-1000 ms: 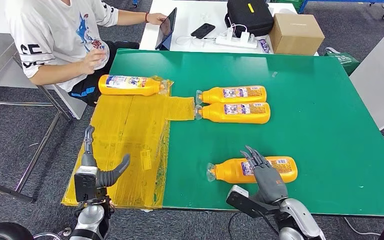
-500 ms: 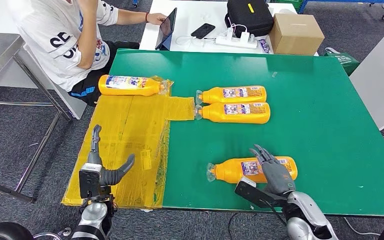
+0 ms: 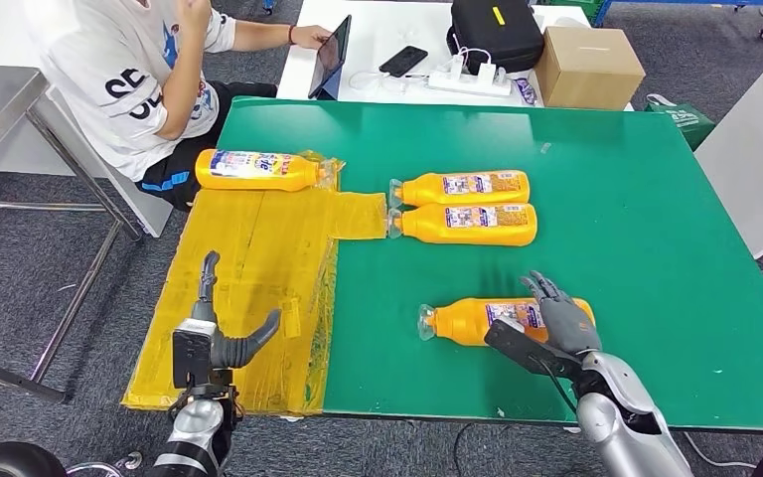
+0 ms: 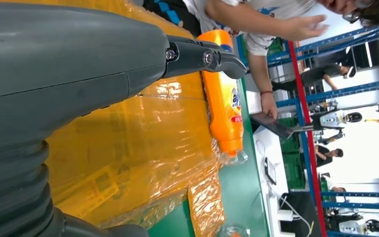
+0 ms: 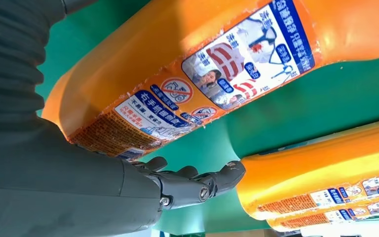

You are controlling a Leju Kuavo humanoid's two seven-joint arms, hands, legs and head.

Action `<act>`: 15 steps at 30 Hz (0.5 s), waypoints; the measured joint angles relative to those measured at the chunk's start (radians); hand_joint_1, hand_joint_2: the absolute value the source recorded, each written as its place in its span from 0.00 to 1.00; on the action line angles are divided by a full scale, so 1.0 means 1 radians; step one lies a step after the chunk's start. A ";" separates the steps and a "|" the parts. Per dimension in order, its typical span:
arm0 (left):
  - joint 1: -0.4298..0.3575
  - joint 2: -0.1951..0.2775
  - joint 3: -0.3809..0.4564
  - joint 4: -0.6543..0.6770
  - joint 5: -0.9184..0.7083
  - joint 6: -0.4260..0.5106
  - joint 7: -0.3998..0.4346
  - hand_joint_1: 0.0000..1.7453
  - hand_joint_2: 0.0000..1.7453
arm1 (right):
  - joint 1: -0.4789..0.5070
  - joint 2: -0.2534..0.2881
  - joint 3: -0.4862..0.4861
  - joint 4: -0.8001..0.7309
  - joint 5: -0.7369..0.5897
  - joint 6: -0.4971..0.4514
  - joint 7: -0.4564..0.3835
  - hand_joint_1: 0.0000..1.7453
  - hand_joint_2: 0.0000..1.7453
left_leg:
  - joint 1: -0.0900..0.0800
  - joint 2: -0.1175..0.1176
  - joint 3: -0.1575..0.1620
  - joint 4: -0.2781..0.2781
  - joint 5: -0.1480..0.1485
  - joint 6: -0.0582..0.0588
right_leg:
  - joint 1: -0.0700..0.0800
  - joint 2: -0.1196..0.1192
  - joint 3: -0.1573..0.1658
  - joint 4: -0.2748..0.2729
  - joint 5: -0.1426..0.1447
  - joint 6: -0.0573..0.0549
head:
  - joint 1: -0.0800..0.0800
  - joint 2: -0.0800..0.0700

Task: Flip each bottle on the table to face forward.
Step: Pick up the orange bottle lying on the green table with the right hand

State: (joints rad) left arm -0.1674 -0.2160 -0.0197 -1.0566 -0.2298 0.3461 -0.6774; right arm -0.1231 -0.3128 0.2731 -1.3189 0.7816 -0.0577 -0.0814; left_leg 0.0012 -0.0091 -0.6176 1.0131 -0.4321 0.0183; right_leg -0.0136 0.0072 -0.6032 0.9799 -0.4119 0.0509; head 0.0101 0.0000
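Surface: green table [image 3: 646, 219], yellow plastic sheet [image 3: 248, 288] at 9 o'clock.
Near bottle [image 3: 487, 320]: 6 o'clock, lying flat — rigid, slick; take mid-body.
Right hand [image 3: 561, 323]: fingers draped on it, grasp unclear.
Left hand [image 3: 221, 333]: released, fingers spread.

1. You have four orange bottles lying on the table: one [image 3: 256, 169] on the yellow plastic sheet, two side by side in the middle [image 3: 465, 186] [image 3: 469, 224], and one [image 3: 477, 320] near the front edge.
2. You have one yellow plastic sheet [image 3: 248, 288] on the left part of the green table [image 3: 636, 229].
3. You can see two robot hands, the left hand [image 3: 221, 333] and the right hand [image 3: 556, 323].
4. One person [image 3: 129, 79] sits at the far left corner.
5. On the white table [image 3: 378, 40] behind there is one tablet [image 3: 330, 57], one phone [image 3: 403, 61], one power strip [image 3: 467, 78], one black bag [image 3: 495, 32] and one cardboard box [image 3: 588, 66].
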 joint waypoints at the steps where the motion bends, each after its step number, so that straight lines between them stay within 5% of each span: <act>1: -0.003 0.000 -0.001 0.007 0.001 -0.003 0.001 0.00 1.00 | -0.009 0.003 0.001 0.014 0.002 0.004 0.001 0.00 1.00 | 0.000 0.000 0.000 0.000 0.000 0.000 | 0.000 0.000 0.000 0.000 0.000 0.000 | 0.000 0.000; 9: -0.029 0.000 -0.009 0.048 0.012 -0.020 0.005 0.00 1.00 | -0.070 0.000 0.020 0.085 -0.033 0.096 0.001 0.00 1.00 | 0.000 0.000 0.002 0.000 0.000 0.000 | 0.000 0.000 0.002 0.000 0.000 0.000 | 0.000 0.000; 15: -0.058 0.000 -0.016 0.086 0.028 -0.034 0.000 0.00 1.00 | -0.140 -0.059 0.094 0.133 -0.077 0.210 0.010 0.00 1.00 | 0.000 0.000 0.008 0.000 0.000 0.000 | 0.000 0.000 0.007 -0.001 0.000 0.000 | 0.000 0.000</act>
State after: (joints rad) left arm -0.2249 -0.2163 -0.0359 -0.9708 -0.2014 0.3125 -0.6779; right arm -0.2629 -0.3714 0.3672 -1.1861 0.7048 0.1523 -0.0711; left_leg 0.0010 -0.0087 -0.6099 1.0132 -0.4321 0.0185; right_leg -0.0137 0.0075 -0.5957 0.9794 -0.4118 0.0509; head 0.0102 0.0000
